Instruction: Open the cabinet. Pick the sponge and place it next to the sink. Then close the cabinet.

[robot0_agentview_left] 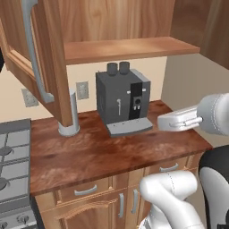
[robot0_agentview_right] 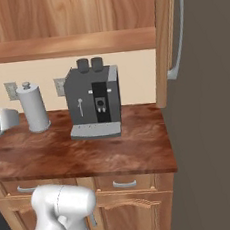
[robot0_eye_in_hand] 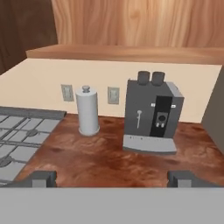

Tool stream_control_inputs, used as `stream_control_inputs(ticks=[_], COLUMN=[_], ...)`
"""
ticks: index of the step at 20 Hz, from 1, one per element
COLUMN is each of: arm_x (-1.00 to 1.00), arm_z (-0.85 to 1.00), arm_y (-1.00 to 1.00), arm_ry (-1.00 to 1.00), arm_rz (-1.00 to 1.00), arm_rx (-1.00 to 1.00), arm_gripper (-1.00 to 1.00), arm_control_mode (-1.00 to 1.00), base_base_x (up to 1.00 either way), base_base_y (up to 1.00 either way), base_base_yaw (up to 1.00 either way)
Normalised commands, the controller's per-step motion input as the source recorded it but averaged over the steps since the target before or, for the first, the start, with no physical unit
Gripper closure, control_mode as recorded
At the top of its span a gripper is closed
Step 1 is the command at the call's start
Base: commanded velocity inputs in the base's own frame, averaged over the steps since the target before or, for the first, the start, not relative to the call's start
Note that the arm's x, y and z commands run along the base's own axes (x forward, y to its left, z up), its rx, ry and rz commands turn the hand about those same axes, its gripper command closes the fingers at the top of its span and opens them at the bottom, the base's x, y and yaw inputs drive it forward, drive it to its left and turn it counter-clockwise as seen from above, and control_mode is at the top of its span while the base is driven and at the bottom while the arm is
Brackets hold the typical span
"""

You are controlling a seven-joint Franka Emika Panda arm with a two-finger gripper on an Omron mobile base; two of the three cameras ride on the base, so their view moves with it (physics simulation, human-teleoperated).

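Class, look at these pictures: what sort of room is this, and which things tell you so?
A kitchen, rendered: a grey coffee machine on a wooden counter, a stove beside it, and an open wall cabinet above.

The cabinet stands open, its left door swung out at ten o'clock. Below, a grey coffee machine sits on the wooden counter, a paper-towel roll at its nine o'clock.
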Motion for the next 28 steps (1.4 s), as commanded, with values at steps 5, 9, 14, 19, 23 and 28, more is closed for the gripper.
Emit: stream_control_inputs(ticks=[5,9,14,19,23,28], arm_x=[-0.19,-0.27,-0.37,-0.26,-0.28,-0.24], arm_z=[0.12,0.29,0.25,0.04,0.04,0.30], arm_y=[0.00,0.05,0.00,0.04,0.05,0.08], arm_ry=[0.00,-0.10,-0.21,-0.30,-0.32,-0.08], arm_rz=[0.00,0.00,0.00,0.00,0.00,0.00], arm_rx=[0.00,0.00,0.00,0.01,0.01,0.00], arm_gripper=[-1.00,-1.00,-1.00,-1.00,-1.00,-1.00], arm_control_mode=[-1.00,-1.00,-1.00,-1.00,-1.00,-1.00], base_base_x=[0.00,0.00,0.00,0.00,0.00,0.00], base_base_y=[0.00,0.00,0.00,0.00,0.00,0.00], base_base_yaw=[0.00,0.00,0.00,0.00,0.00,0.00])
